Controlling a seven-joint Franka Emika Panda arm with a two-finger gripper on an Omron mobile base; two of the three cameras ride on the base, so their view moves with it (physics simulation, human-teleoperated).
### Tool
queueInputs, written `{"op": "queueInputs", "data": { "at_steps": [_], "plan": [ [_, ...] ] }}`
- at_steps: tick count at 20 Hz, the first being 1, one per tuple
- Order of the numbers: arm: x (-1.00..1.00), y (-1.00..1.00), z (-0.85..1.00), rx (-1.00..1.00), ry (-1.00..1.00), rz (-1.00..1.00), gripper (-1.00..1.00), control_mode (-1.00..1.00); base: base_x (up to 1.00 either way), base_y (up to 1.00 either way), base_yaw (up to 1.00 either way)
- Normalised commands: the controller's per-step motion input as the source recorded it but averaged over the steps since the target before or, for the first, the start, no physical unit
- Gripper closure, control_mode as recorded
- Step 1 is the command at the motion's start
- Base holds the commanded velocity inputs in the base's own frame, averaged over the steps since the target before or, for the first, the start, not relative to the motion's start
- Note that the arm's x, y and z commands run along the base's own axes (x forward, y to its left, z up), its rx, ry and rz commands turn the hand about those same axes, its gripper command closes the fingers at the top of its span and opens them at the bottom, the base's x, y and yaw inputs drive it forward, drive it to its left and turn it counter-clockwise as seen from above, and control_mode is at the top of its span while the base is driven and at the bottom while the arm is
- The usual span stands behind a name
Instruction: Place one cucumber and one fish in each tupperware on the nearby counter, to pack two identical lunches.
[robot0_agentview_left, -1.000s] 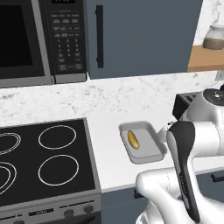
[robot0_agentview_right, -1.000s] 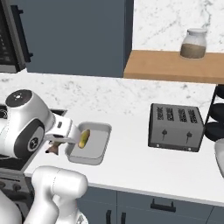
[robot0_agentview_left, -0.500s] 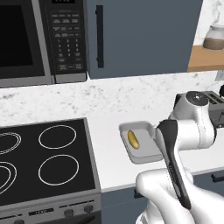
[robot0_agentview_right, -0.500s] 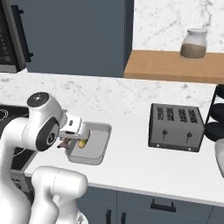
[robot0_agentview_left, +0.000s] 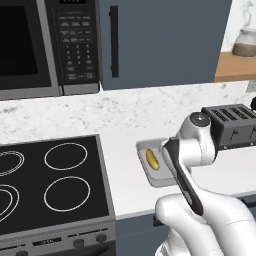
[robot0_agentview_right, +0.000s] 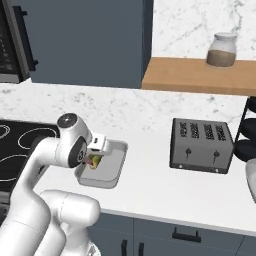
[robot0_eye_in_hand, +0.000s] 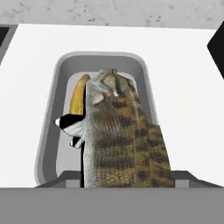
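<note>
- Gripper (robot0_eye_in_hand: 118, 186): poised over the tray, pinching the fish; in the hand view its tips show at the bottom edge, on either side of the fish's body. In the right base view the hand (robot0_agentview_right: 96, 150) sits over the tray's 9 o'clock end.
- Fish (robot0_eye_in_hand: 120, 140): brown, mottled and scaly, held lengthwise over the tray, head toward 12 o'clock in the hand view and reaching the tray's far half. A pale fin spreads toward 9 o'clock. Whether it touches the tray floor cannot be told.
- Cucumber (robot0_agentview_left: 152, 159): yellow-green oblong lying on the tray floor, along the tray's long axis. In the hand view it (robot0_eye_in_hand: 78, 97) shows at 10 o'clock of the fish, partly covered by it.
- Tupperware (robot0_agentview_left: 146, 145): shallow light-grey tray with rounded corners, resting on the counter just beside the stove, at its 3 o'clock. Rim seen in the hand view (robot0_eye_in_hand: 48, 113) and the right base view (robot0_agentview_right: 114, 172).
- Counter (robot0_agentview_left: 122, 170): plain white top running from the stove toward 3 o'clock; marbled backsplash behind.
- Stove (robot0_agentview_left: 50, 185): black glass cooktop with ringed burners, at 9 o'clock of the tray.
- Toaster (robot0_agentview_right: 201, 145): dark four-slot unit on the counter, well apart from the tray, at its 3 o'clock in the right base view.
- Microwave (robot0_agentview_left: 45, 45): mounted above the stove.
- Jar (robot0_agentview_right: 221, 50): on a wooden shelf (robot0_agentview_right: 195, 77), at 12 o'clock of the toaster.
</note>
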Motion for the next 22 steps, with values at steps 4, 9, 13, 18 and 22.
{"op": "queueInputs", "data": {
  "at_steps": [4, 9, 13, 18, 22],
  "plan": [
    [0.88, -0.04, -0.63, 0.0, 0.08, 0.0, 1.0, -1.0, 0.0, 0.0, 0.0],
    [0.42, 0.0, -0.47, 0.03, 0.08, 0.0, 1.0, -1.0, 0.0, 0.0, 0.0],
    [0.27, -0.07, -0.27, 0.05, 0.01, 0.0, 1.0, -1.0, 0.0, 0.0, 0.0],
    [0.13, -0.05, -0.21, 0.02, 0.0, 0.0, -1.0, -1.0, 0.0, 0.0, 0.0],
    [0.08, 0.02, -0.19, 0.0, 0.0, 0.0, -1.0, -1.0, 0.0, 0.0, 0.0]
  ]
}}
